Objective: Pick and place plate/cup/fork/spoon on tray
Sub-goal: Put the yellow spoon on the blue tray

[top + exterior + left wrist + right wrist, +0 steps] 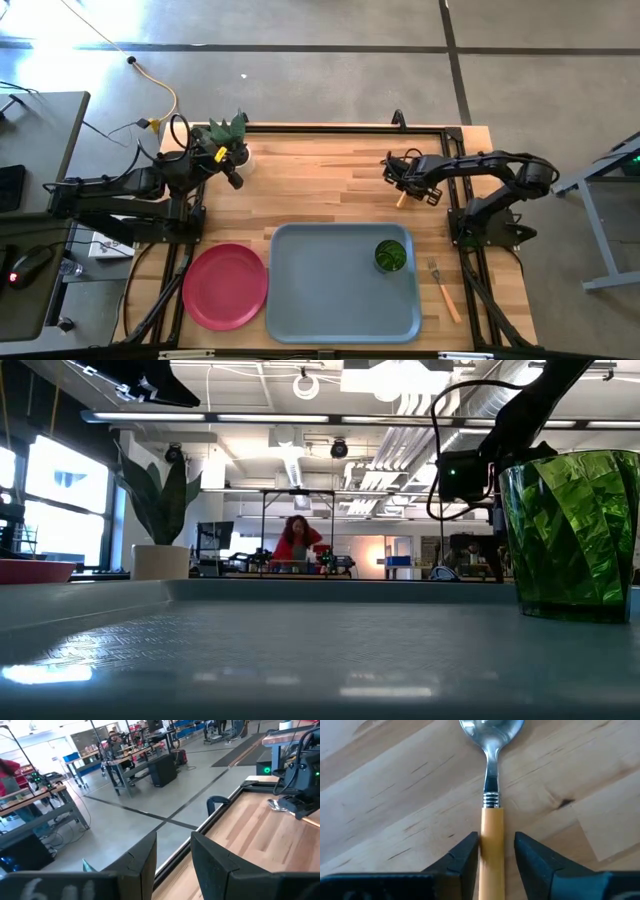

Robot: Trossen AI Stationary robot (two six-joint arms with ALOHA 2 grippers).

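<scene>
Only the right wrist view shows the spoon (491, 795) clearly: its orange handle runs between the right gripper (492, 852) fingers, one finger touching it, the other a sliver off, so the jaws stand nearly closed around it, not yet clamped. From above, that gripper (402, 180) sits over the table (320, 185) behind the tray (330, 290). The cup (391, 256) stands in the tray, the plate (225, 285) left of it, the fork (441, 290) right. The left gripper (172, 857) waits slightly parted by the plant (222, 132).
</scene>
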